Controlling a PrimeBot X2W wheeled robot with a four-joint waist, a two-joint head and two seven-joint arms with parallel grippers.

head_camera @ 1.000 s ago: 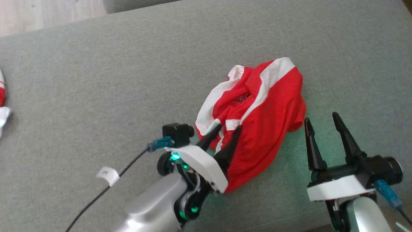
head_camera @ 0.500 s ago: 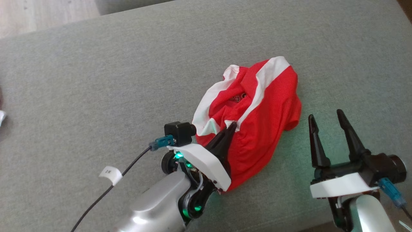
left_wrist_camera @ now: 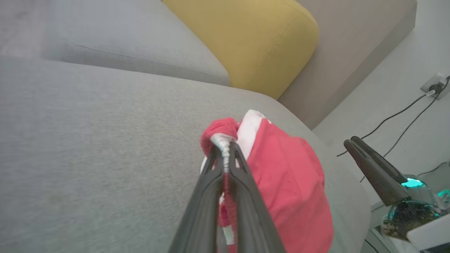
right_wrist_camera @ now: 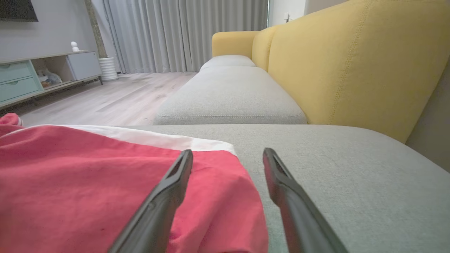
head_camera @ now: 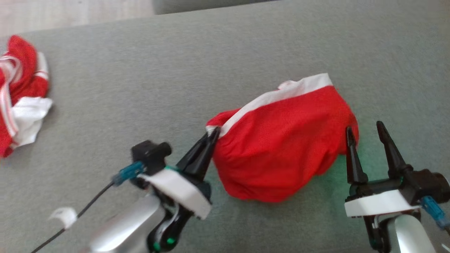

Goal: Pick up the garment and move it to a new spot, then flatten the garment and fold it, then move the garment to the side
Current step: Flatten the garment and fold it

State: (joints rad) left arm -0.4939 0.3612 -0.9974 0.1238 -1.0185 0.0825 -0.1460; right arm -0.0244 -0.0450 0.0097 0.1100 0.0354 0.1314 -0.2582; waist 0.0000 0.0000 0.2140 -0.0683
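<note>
1 grey sofa seat [head_camera: 105, 105] spreads under and ahead of both pairs of fingers. 1 more grey cushion [right_wrist_camera: 228, 95] lies beyond it, straight ahead of the right fingers in the right wrist view. 1 yellow backrest [right_wrist_camera: 351, 70] runs along to the right of those fingers.

2 garments lie on the seat. The red garment [head_camera: 281, 151], with 1 white band along its far edge, sits bunched in a mound between the 2 grippers. Its left corner is at the left fingertips and its right side is just beside the nearer right finger. 1 second red-and-white garment [head_camera: 21, 91] lies crumpled well apart, far to the left of the left fingers.

The left gripper [head_camera: 212, 135] has its 2 fingers clenched on a pinch of the red garment's hem. In the left wrist view a ridge of cloth stands up between the fingertips and red fabric runs down the narrow gap.

The right gripper [head_camera: 364, 128] has its 2 fingers spread and grasping nothing. The finger nearer the garment overlaps its edge in the right wrist view; I cannot tell whether it touches.

1 dark cable [head_camera: 81, 214] trails back from behind the left fingers, carrying 1 white tag [head_camera: 63, 216].
</note>
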